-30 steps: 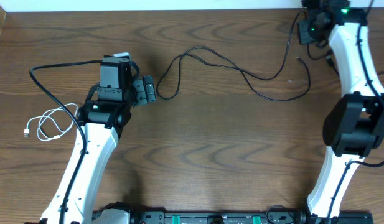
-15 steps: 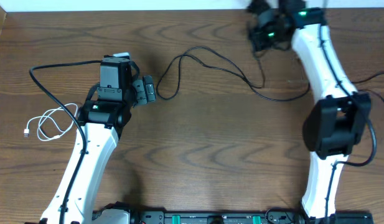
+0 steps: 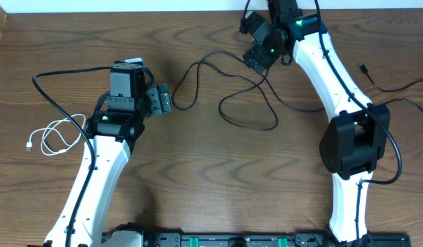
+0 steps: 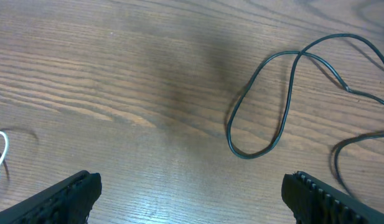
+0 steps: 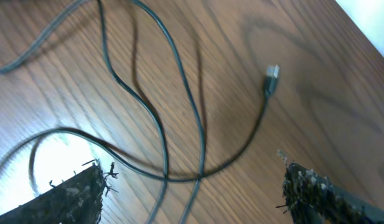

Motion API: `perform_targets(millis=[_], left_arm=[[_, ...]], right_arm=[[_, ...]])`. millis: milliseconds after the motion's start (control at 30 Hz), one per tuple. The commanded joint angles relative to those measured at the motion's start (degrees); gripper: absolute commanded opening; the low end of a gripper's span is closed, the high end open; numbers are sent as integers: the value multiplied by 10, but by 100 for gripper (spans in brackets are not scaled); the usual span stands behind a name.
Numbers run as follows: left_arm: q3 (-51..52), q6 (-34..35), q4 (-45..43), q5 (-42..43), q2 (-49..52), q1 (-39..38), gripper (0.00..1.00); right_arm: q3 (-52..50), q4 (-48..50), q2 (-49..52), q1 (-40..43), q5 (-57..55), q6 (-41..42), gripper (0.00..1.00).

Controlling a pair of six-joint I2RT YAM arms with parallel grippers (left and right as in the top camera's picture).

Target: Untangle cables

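A long black cable snakes across the far middle of the table, from a loop beside my left gripper to a wider loop under the right arm. In the left wrist view that cable lies ahead of my open left gripper, which holds nothing. My right gripper hovers over the cable's right part. Its jaws stand wide apart, with two strands of the cable lying on the wood between them and its plug beyond. A white cable lies coiled at the left.
A thicker black wire arcs round the left arm's far side. Another black wire with a small plug runs off the right edge. The table's back edge meets a white wall just behind the right gripper.
The right arm swung from the far right corner to the back middle, dragging the black cable's end along into a new loop, and its jaws opened. The left arm stayed still.
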State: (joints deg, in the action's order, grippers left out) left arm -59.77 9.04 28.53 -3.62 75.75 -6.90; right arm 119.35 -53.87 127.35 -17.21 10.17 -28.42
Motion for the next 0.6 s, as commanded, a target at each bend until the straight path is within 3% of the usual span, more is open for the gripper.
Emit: perform_targets(millis=[0, 267, 433, 567], left_arm=[[-5, 3, 2, -9, -2, 1, 98], [-5, 3, 2, -9, -2, 1, 98], [-5, 3, 2, -9, -2, 1, 98], [-5, 3, 2, -9, -2, 1, 98]], right_arm=[[-5, -3, -5, 11, -20, 33, 90], [-5, -85, -5, -3, 123, 33, 88], [-5, -176, -5, -19, 124, 33, 99], [-5, -223, -5, -24, 89, 33, 99]])
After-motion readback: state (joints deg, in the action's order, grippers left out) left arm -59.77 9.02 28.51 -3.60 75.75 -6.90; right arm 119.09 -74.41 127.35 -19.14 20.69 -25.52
